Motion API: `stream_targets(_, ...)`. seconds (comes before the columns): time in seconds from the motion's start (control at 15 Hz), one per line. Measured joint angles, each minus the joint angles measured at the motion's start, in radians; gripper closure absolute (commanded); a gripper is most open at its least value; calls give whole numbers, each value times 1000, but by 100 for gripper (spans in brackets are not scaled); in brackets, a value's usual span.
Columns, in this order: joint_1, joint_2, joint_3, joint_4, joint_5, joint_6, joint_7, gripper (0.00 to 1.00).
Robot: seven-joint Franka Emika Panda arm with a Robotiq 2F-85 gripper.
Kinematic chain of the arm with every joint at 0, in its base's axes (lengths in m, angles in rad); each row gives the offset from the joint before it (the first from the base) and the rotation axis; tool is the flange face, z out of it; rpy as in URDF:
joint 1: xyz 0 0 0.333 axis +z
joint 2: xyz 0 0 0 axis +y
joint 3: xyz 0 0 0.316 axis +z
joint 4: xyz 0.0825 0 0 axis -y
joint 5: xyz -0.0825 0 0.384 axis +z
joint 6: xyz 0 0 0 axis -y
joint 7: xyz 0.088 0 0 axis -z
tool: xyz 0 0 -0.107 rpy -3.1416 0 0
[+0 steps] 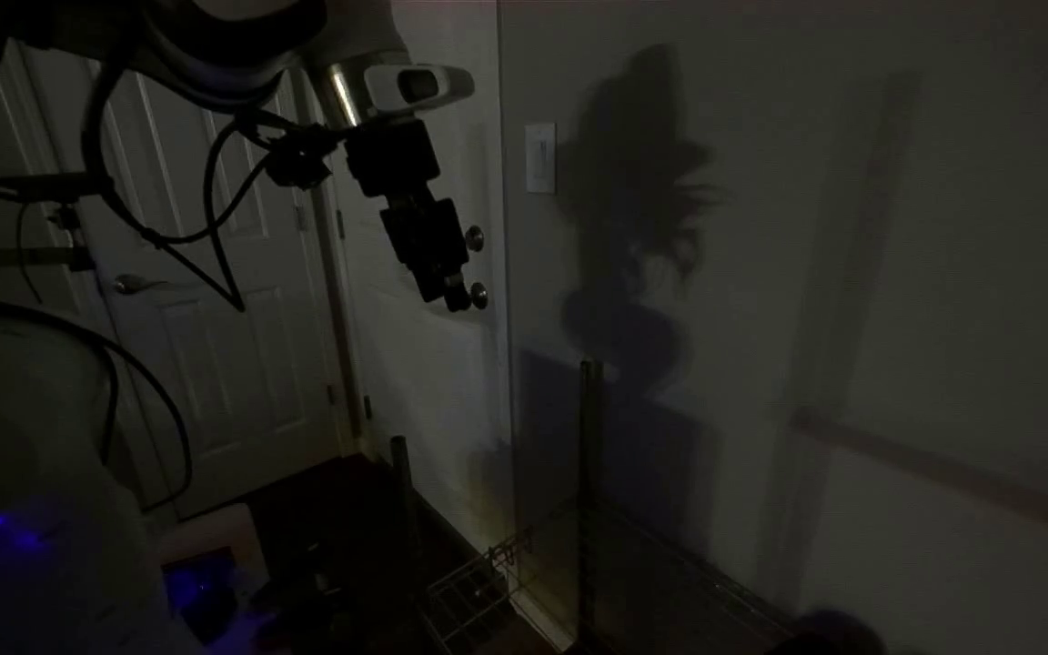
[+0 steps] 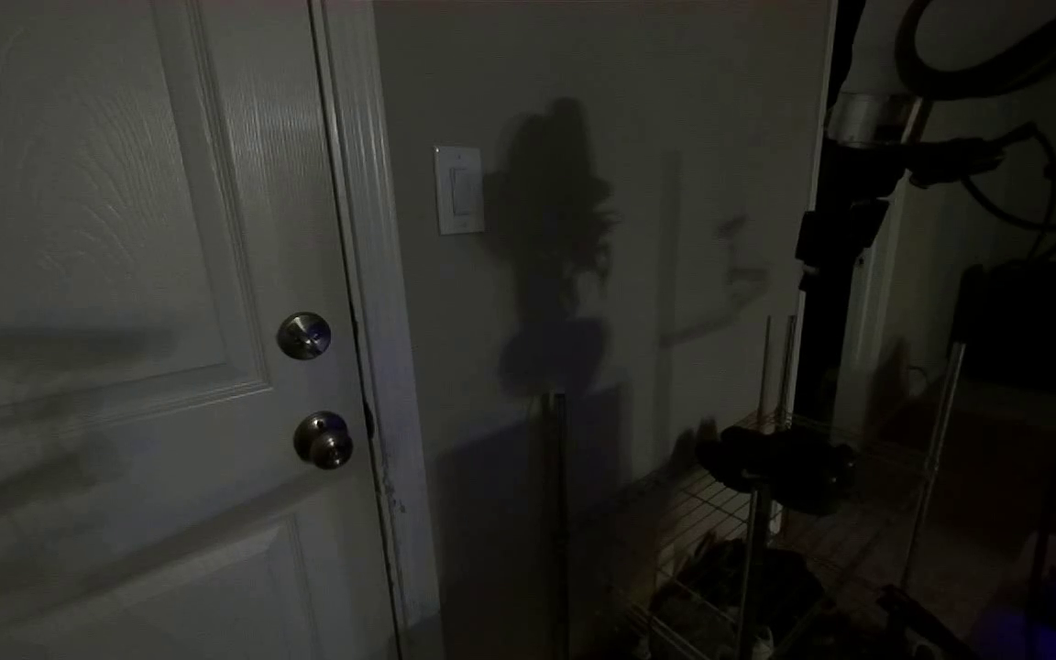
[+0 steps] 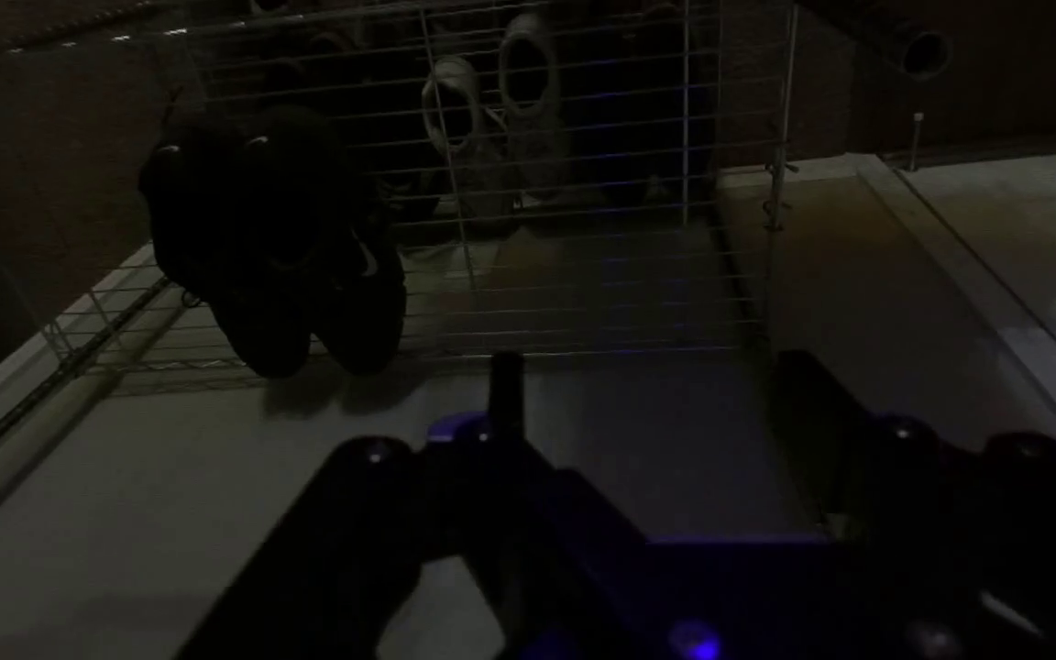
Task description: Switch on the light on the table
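Note:
A white wall plate with a rocker light switch [image 1: 540, 158] is on the grey wall right of a white door. The switch also shows in an exterior view [image 2: 461, 190], beside the door frame. No table or lamp on a table shows. My black gripper [image 1: 458, 296] points downward in front of the door with the knobs, apart from the switch and lower than it in the picture. In the wrist view my gripper [image 3: 652, 362] is open, with nothing between its fingers. The switch is out of view there.
A wire rack [image 3: 583, 353] stands against the wall, with dark shoes [image 3: 280, 238] and light shoes [image 3: 528, 82] on it. Rack posts [image 1: 589, 437] rise upward. The door carries two metal knobs [image 2: 323, 440]. Cables [image 1: 215, 209] hang from the arm. The room is dark.

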Motion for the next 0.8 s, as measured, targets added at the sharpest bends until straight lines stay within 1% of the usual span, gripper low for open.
stream_targets(0.2, 48, 1, 20, 0, 18, 34, 0, 78)
stream_targets(0.4, 119, 2, 57, 1, 65, 113, 3, 97)
stream_targets(0.47, 142, 5, 71, 1, 77, 144, 7, 100)
stream_targets(0.67, 203, 18, 107, 2, 112, 251, 10, 100)
stream_targets(0.8, 234, 33, 118, 3, 127, 330, 10, 100)
